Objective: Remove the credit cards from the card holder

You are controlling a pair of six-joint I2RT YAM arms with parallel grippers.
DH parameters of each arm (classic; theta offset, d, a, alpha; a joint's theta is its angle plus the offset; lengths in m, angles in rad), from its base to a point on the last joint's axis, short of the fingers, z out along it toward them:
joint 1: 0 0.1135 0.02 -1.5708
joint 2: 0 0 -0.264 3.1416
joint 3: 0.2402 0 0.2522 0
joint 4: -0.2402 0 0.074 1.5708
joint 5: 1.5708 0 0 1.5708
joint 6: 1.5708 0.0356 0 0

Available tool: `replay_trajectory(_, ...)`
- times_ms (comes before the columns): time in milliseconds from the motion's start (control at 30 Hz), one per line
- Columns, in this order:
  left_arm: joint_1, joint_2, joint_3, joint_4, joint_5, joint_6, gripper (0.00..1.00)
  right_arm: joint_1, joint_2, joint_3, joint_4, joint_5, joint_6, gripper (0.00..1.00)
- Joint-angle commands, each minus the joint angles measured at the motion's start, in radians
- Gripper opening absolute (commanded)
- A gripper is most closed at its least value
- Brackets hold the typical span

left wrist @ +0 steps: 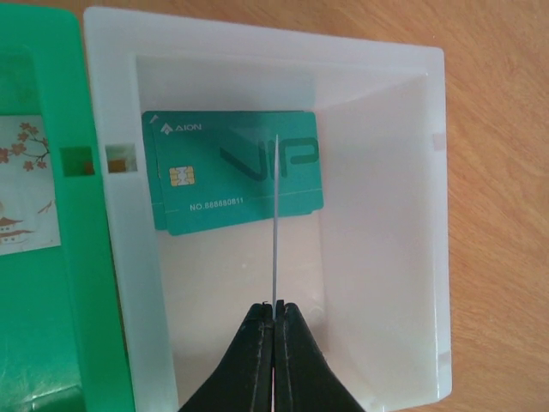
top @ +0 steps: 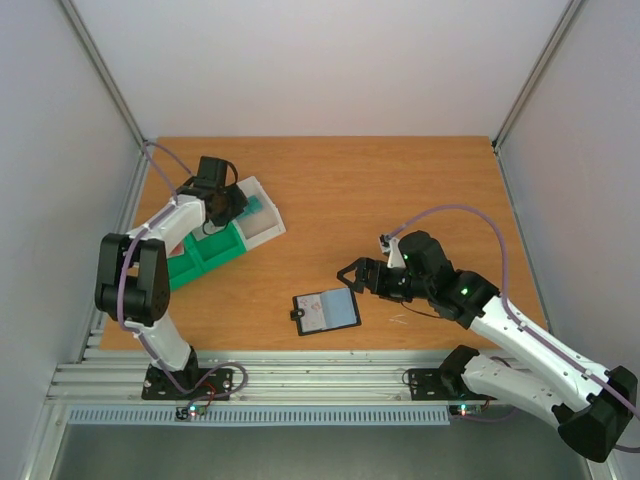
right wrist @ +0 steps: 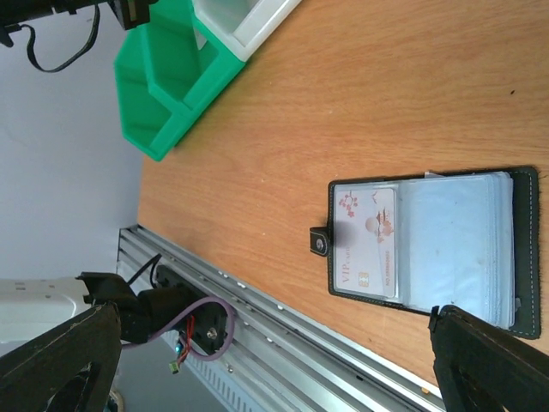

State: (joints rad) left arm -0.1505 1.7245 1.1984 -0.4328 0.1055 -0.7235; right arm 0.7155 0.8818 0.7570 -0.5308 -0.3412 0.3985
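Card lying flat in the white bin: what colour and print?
Teal card with darker VIP lettering and a gold chip; clearest in the left wrist view.

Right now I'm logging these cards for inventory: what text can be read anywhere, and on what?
"AION": teal card lying in the white bin.
"VIP": same card, large letters.
"NO.888880811": same card, lower line.
"VIP" plus blurred letters: white card in the open card holder; its number is too small.
Thin card edge-on in the left fingers: face hidden.

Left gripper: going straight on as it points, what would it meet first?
Probably the teal card in the white bin; the thin card that the left gripper holds would touch first. Depth unclear.
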Motion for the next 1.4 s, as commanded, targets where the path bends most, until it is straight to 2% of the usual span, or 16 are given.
replay_trajectory(0,0.011,0.039,0.048,0.054,-0.017,0.012,0.00,0.004,-0.005,0.017,0.030,-0.017,-0.017,0.99)
replay_trajectory(333,0.011,0.067,0.061,0.075,-0.028,0.003,0.00,0.004,0.015,0.055,-0.027,0.036,-0.069,0.98)
replay_trajectory(1033,0.012,0.141,0.108,0.029,-0.061,0.012,0.04,0.004,0.047,0.047,-0.005,0.047,-0.075,0.98)
replay_trajectory(1367,0.012,0.145,0.116,0.008,-0.079,0.022,0.11,0.003,0.058,0.045,0.006,0.044,-0.074,0.98)
